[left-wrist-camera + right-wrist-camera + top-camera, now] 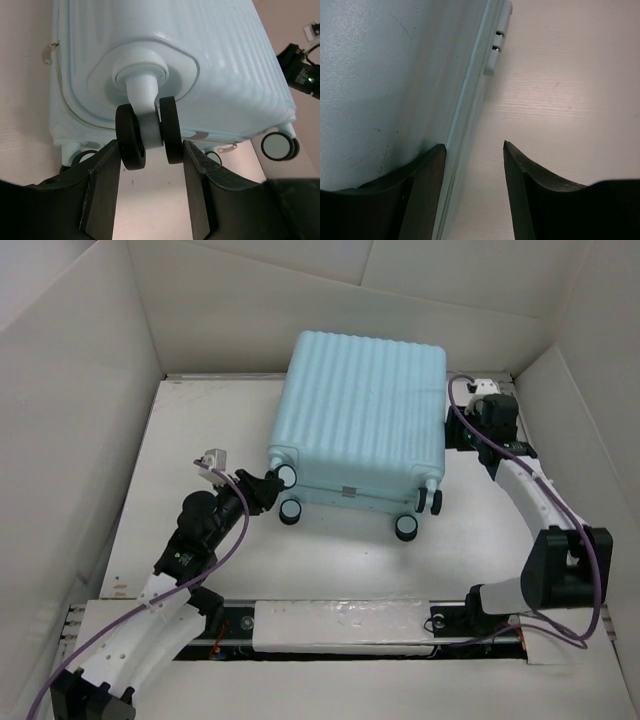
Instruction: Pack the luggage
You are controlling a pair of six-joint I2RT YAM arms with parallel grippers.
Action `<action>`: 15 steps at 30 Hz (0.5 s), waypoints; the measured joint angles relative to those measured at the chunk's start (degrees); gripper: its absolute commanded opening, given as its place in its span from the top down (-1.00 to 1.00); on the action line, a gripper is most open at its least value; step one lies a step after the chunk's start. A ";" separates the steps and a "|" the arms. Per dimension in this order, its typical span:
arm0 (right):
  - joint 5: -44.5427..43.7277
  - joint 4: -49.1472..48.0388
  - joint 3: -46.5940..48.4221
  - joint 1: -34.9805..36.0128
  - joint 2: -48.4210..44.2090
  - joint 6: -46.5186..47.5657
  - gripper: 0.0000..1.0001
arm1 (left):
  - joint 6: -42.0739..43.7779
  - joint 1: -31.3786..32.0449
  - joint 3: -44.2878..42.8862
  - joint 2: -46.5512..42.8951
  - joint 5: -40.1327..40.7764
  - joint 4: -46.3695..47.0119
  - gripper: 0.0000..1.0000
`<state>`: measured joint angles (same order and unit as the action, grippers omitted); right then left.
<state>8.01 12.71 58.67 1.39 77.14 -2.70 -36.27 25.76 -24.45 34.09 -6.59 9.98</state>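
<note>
Left end effector point(151, 150) pinches the luggage's point(360, 410) caster point(131, 137); right end effector point(474, 150), spread, flanks its side.

The luggage point(360, 410) lies flat on the table point(330, 565) at my twelve o'clock, its wheeled end toward six. My left pincer point(150, 150) sits at its seven o'clock corner, clamped across the caster wheel point(131, 135) there. My right pincer point(474, 147) is at its three o'clock flank, one side against the shell, the other over the table.
</note>
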 measured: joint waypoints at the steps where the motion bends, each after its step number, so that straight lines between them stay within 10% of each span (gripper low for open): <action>1: 0.92 -0.46 1.27 0.04 2.16 -0.09 -0.16 | 0.00 -0.02 0.11 -0.39 0.00 -0.22 1.00; 15: 12.37 -0.55 26.25 11.80 8.76 -1.49 -0.36 | -3.34 0.09 0.22 -1.77 -6.10 -0.44 1.00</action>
<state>20.38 12.16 84.93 13.19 85.91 -4.19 -39.62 25.85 -24.23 32.32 -12.69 9.54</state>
